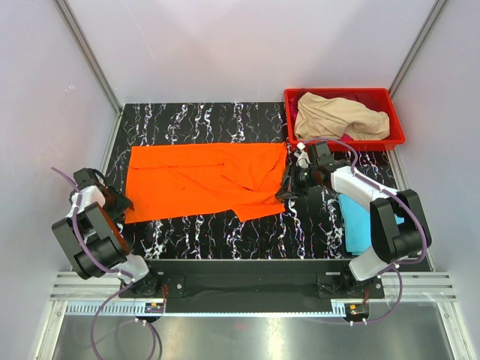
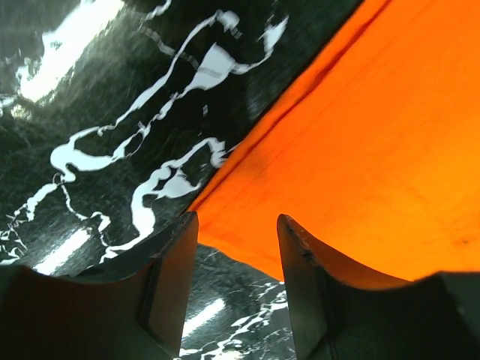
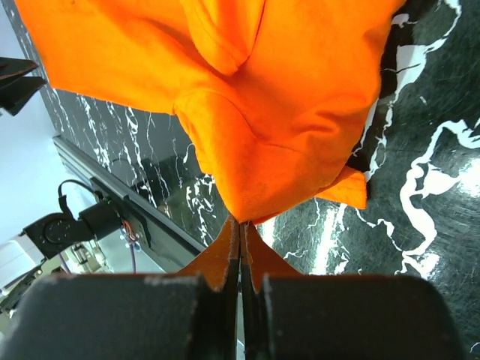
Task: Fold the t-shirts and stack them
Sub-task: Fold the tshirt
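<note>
We note the left pincer (image 2: 236,225) parted astride the left edge of the orange t-shirt (image 1: 187,180), the right pincer (image 3: 240,223) pinching its right edge, counter (image 1: 292,229) showing nearside.

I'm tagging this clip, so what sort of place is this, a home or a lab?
Most likely a robotics lab cell: left arm and right arm mounted along a black marbled table, blank white panels walling it in, an orange t-shirt spread out.

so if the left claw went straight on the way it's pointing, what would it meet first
Probably the edge of the orange t-shirt, lying just past the open left claw on the marbled table, though depth is unclear.
</note>
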Robot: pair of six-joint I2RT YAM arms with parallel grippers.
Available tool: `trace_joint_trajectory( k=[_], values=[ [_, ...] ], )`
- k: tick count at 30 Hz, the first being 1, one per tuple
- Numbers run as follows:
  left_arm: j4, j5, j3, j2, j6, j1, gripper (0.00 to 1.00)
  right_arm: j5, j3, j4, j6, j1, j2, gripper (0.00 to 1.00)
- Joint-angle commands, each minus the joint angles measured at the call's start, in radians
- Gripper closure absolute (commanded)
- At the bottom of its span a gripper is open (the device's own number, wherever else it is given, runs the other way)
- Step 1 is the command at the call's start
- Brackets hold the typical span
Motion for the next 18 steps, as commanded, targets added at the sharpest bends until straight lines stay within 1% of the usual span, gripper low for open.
trace_joint_trajectory(
  k=[1,3,4,8,10,12,15,18],
  values=[
    [0.037,0.025,-0.025,-0.013,0.035,0.024,0.48,-0.036,0.013,-0.009,-0.037,-0.003,-0.052,1.00],
    [0.043,0.020,-0.066,-0.028,0.035,0.030,0.49,-0.047,0.001,-0.017,-0.049,-0.003,-0.058,1.00],
    [0.055,0.022,-0.080,-0.048,0.027,0.038,0.51,-0.050,-0.001,-0.020,-0.051,-0.003,-0.065,1.00],
    [0.042,-0.006,-0.078,-0.045,-0.004,0.041,0.57,-0.071,-0.021,-0.009,-0.048,-0.003,-0.075,1.00],
    [0.030,-0.019,-0.081,-0.050,-0.011,0.041,0.57,-0.076,-0.028,-0.002,-0.045,-0.003,-0.075,1.00],
    [0.004,-0.044,-0.074,-0.071,-0.016,0.044,0.53,-0.076,-0.029,0.005,-0.043,-0.003,-0.072,1.00],
    [-0.050,-0.081,-0.046,-0.088,-0.010,0.044,0.52,-0.073,-0.028,0.008,-0.039,-0.001,-0.075,1.00],
    [-0.070,-0.096,-0.029,-0.094,-0.022,0.044,0.51,-0.073,-0.033,0.008,-0.039,-0.003,-0.075,1.00]
  ],
)
